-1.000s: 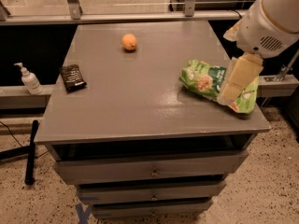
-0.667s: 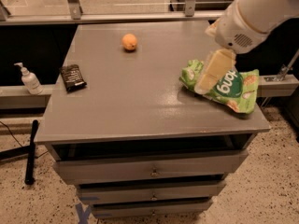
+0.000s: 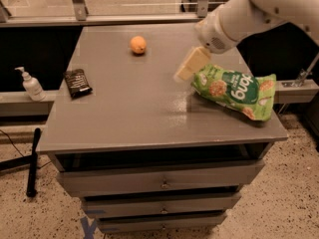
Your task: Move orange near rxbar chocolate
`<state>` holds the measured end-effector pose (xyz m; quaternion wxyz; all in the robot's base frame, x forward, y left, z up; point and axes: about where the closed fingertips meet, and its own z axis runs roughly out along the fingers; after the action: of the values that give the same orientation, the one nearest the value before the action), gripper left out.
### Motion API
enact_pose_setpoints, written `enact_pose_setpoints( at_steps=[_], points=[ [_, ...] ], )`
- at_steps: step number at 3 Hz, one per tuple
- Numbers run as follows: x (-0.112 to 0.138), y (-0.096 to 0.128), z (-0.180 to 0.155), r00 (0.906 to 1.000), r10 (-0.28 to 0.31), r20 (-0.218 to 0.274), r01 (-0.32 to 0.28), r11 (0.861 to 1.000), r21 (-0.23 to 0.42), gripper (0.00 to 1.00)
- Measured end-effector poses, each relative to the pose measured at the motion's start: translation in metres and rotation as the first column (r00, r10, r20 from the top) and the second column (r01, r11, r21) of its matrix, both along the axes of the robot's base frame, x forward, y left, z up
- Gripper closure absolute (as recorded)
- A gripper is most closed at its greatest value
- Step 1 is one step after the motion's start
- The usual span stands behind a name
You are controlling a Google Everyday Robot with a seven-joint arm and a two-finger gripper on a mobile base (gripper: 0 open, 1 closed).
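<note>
— Over the grey cabinet top [image 3: 134, 118], where was the gripper [image 3: 189, 64]?
— Above its right half, just beside the left end of the green snack bag [image 3: 234, 89]. Whether it was wide or narrow could not be told.
— And the orange [image 3: 138, 45]?
— Left of the gripper and farther back, well apart from it. The rxbar chocolate [image 3: 78, 82] lay much farther left, at the cabinet's left edge.
</note>
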<state>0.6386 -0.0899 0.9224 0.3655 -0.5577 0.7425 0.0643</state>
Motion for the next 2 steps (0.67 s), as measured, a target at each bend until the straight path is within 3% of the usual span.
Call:
enact_pose_setpoints(
  at_steps=[1, 2],
  points=[
    [0.046, 0.027, -0.007, 0.9991, -0.027, 0.032, 0.023, 0.994, 0.109, 0.0],
    [0.086, 0.059, -0.019, 0.9985, -0.051, 0.021, 0.046, 0.982, 0.185, 0.0]
  ],
)
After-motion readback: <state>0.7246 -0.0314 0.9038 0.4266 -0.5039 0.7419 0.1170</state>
